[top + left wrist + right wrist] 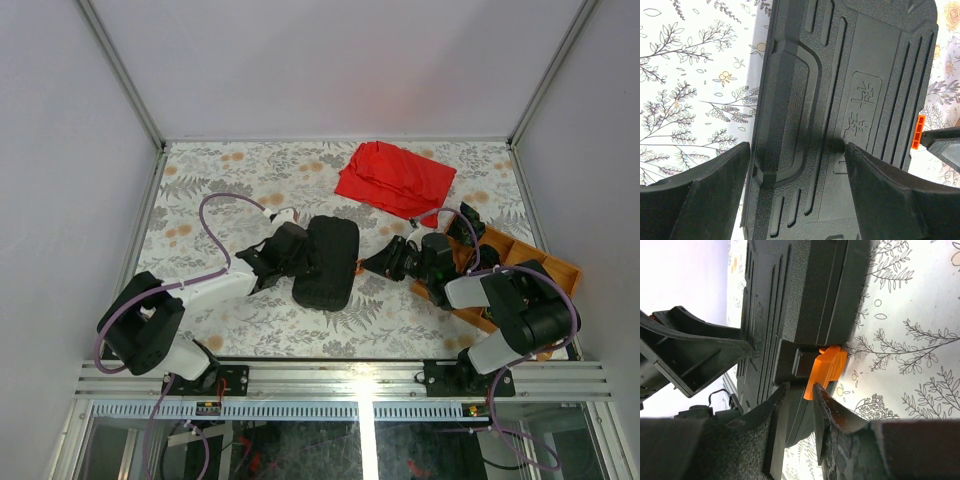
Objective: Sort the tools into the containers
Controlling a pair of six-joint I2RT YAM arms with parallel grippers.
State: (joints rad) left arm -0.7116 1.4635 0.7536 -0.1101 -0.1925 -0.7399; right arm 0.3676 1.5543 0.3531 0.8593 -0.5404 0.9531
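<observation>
The black tool case (325, 262) lies closed on the flowered table, ribbed lid (840, 100) up. My left gripper (797, 150) is open, low over the case's left part: one finger is at the lid's outer edge, the other over the lid. My right gripper (800, 387) has come in from the right. Its narrow jaws pinch the lower end of the orange latch (827, 367) on the case's side (805, 300). In the top view the latch (358, 268) shows between the case and the right gripper (378, 264). No tools are in view.
A crumpled red cloth (395, 177) lies at the back right. An orange tray (545, 265) sits at the right edge, mostly under the right arm. The left gripper (690, 350) looms beside the case in the right wrist view. Metal frame rails bound the table.
</observation>
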